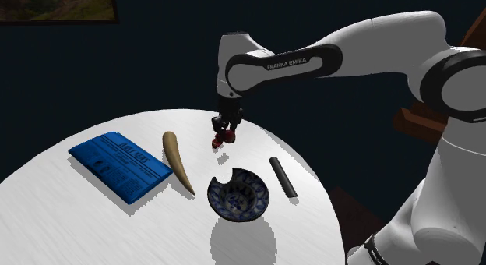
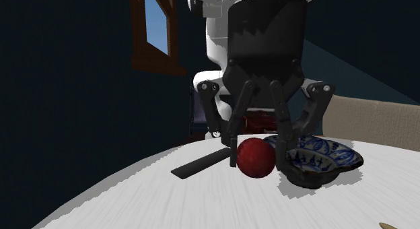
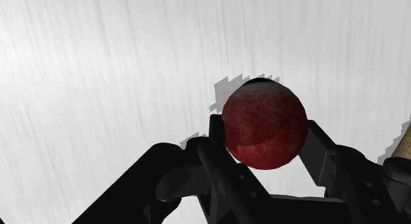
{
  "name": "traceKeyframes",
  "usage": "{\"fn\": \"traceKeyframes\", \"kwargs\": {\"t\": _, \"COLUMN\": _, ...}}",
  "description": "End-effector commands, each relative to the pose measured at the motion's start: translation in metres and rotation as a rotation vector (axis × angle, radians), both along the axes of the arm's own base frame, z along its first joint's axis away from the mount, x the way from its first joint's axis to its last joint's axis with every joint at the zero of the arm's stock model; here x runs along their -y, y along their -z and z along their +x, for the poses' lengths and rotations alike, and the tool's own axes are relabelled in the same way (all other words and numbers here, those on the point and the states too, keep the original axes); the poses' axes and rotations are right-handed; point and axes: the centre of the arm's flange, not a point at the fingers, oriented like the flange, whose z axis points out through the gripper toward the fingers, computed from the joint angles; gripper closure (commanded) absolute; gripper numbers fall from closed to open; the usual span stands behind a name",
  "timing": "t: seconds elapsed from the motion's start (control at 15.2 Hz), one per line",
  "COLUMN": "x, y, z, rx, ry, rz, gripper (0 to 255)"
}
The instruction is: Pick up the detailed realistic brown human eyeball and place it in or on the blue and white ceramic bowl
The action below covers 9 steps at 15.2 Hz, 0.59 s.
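Red ball (image 1: 223, 136) (image 2: 256, 157) (image 3: 263, 126): dark red, mottled, no iris visible from any view. It was pinched between the two black fingers (image 3: 219, 145) of the gripper (image 1: 224, 138) (image 2: 258, 156) (image 3: 266, 142), one on each side, both touching. Ball was clear of the table (image 1: 78, 217) (image 2: 202, 201) (image 3: 99, 71), with its shadow on the white top right under it.

Gripper pointed straight down, arm (image 1: 343, 57) reaching in from the shoulder view's right.

Bowl (image 1: 263, 195) (image 2: 336, 157): blue and white pattern, upright on the table, near the ball but apart from it. In the shoulder view it sat below and a bit right of the gripper; in the second exterior view it was just behind the right finger. Rim had a gap on the side facing the horn. Nothing was in it.

Black bar (image 1: 283, 176) (image 2: 202, 164): flat on the table, just beside the bowl on the shoulder view's right, not touching.

Horn (image 1: 177, 160): tan, curved, lying flat to the left of the bowl in the shoulder view.

Blue book (image 1: 121, 164): flat, beside the horn on its left, near the table edge.

Table was round and white, with dark walls behind it. A framed picture (image 1: 58, 5) hung top left in the shoulder view; a wood-framed window (image 2: 156, 22) showed in the second exterior view.
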Motion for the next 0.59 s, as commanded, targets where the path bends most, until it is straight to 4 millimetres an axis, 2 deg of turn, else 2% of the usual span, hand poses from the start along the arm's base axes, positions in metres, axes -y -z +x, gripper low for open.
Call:
{"fn": "traceKeyframes", "kwargs": {"t": 0.0, "x": -0.001, "y": -0.010, "z": -0.001, "rx": 0.000, "ry": 0.000, "rz": 0.000, "gripper": 255}}
{"fn": "traceKeyframes", "kwargs": {"t": 0.53, "x": -0.001, "y": -0.052, "z": -0.001, "rx": 0.000, "ry": 0.000, "rz": 0.000, "gripper": 255}}
